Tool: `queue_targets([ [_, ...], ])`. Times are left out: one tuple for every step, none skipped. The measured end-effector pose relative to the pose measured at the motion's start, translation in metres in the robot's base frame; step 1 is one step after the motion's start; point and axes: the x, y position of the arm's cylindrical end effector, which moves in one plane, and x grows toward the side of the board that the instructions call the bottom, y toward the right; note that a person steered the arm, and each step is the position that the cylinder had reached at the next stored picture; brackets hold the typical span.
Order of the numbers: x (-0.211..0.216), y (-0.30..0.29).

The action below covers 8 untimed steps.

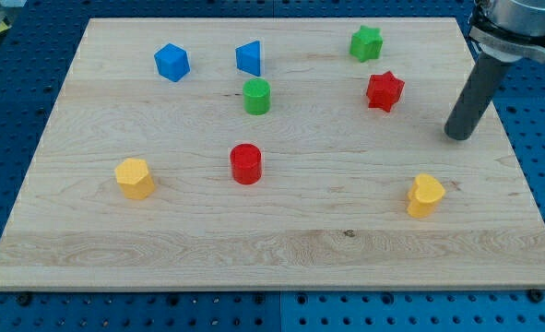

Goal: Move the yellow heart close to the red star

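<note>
Tip [457,135] of my rod — no hand fitted — above yellow heart [426,195], right of red star [385,90].

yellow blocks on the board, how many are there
2. The yellow heart sits at the view's lower right, below my tip. The other yellow block sits at the view's lower left, left of the red cylinder. None look hidden.
</note>
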Motion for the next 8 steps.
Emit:
queue_targets([
  [0.029, 0.001],
  [0.055, 0.002],
  [0.08, 0.002],
  [0.092, 0.002],
  [0.111, -0.003],
  [0.116, -0.059],
  [0.094, -0.081],
  [0.072, -0.076],
])
